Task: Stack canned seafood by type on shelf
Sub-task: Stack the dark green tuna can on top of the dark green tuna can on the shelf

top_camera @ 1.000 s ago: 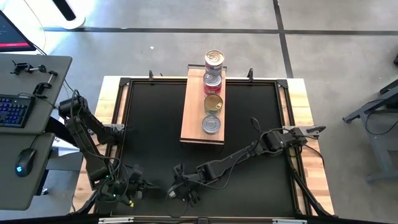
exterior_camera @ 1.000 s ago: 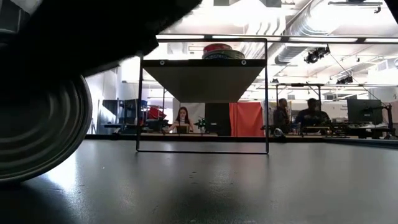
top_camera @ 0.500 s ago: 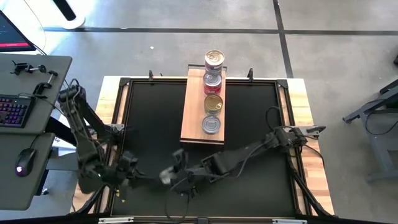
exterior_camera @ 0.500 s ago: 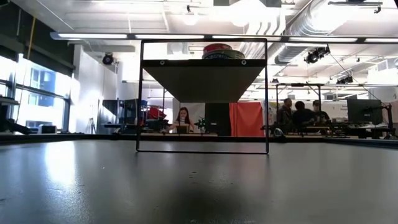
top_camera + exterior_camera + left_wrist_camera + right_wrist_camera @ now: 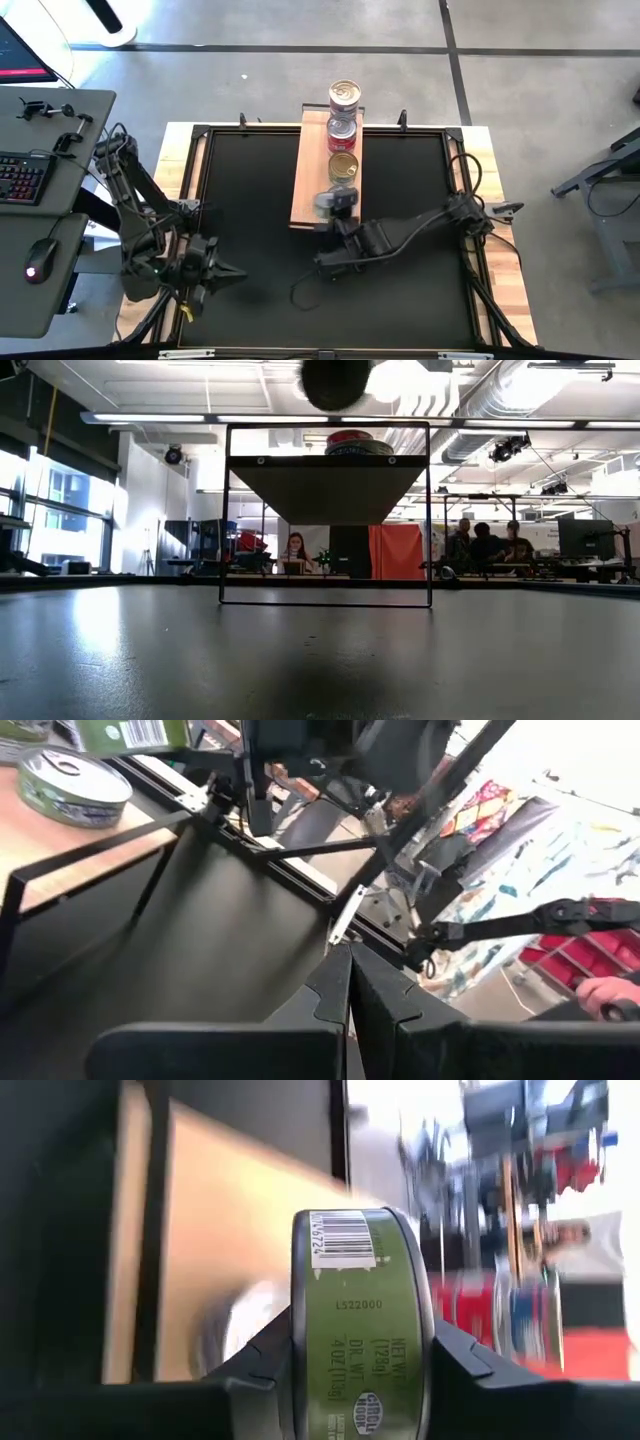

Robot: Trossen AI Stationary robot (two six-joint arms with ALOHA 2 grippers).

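Note:
The shelf is a light wooden board raised on a black frame at the table's far middle; the low view shows its underside. Three tins stand in a row along it, and a blurred silver tin rests at its near end. My right gripper hangs over that near end, shut on a green-labelled tin. My left gripper is near the table's near left corner, its fingers shut on nothing. My right gripper pinches the green-labelled tin between its two fingers, one on each flat face, so the labelled side wall with the barcode faces the wrist camera. The fingers come slanting down from the table's near side. The tin is lifted clear above the shelf's near end.
The black tabletop lies bare left of the shelf and in front of it. Black corner brackets and a pale wooden frame edge the table. A desk with a keyboard stands beyond the left edge. People sit far back in the room.
My right gripper has risen from the table's near middle and gone toward the far edge, to over the shelf's near end, tipping from pointing down to slanting; the tin has gone with it, lifted clear. My left gripper has risen and drawn back toward the left edge.

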